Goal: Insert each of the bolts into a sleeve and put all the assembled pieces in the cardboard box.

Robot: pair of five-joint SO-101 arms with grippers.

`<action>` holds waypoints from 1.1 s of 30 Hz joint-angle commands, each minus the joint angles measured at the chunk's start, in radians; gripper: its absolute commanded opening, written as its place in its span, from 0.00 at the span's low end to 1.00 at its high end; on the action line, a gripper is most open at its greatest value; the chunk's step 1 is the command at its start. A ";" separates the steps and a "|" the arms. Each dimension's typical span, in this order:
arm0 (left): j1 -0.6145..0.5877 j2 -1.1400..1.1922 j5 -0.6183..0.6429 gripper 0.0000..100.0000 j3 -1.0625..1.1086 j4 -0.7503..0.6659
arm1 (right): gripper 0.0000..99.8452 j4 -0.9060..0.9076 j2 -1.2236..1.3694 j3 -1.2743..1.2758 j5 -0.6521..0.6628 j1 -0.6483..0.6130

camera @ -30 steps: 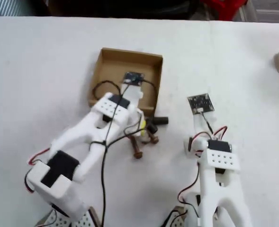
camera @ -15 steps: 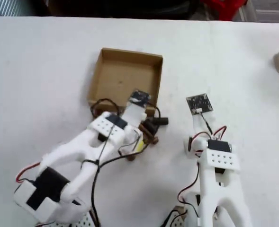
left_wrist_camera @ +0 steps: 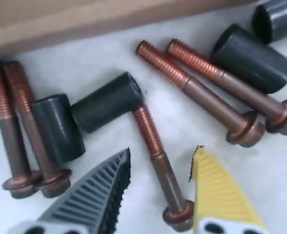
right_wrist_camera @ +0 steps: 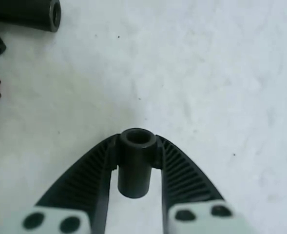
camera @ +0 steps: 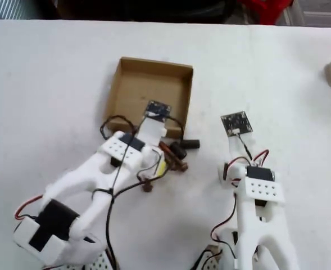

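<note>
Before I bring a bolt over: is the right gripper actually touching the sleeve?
Touching. The right wrist view shows the sleeve clamped in the right gripper, both ribbed fingers pressed against its sides with no gap.

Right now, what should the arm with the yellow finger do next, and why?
Probably close the left gripper on the bolt lying between its open jaws: it isn't gripped yet, and the right gripper holds a sleeve.

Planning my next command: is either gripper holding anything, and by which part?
The right gripper is shut on a black sleeve, pinching its side wall near the open end. The left gripper is open, straddling a bolt at its shank, holding nothing.
</note>
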 commanded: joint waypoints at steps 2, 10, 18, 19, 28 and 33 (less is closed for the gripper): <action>-0.013 0.093 0.012 0.23 -0.080 -0.034 | 0.02 -0.010 -0.016 -0.005 0.017 -0.004; -0.015 0.300 0.002 0.20 -0.302 0.152 | 0.02 -0.008 -0.016 -0.005 0.017 -0.002; 0.035 0.191 -0.146 0.02 -0.198 0.077 | 0.02 -0.008 -0.016 -0.005 0.018 -0.002; 0.044 0.165 -0.155 0.02 -0.175 0.068 | 0.02 -0.008 -0.016 -0.005 0.018 -0.002; 0.036 -0.163 -0.167 0.02 0.011 0.035 | 0.02 -0.016 -0.016 0.003 0.018 -0.004; -0.099 -0.426 -0.167 0.02 0.123 0.035 | 0.02 -0.016 -0.016 0.003 0.018 -0.005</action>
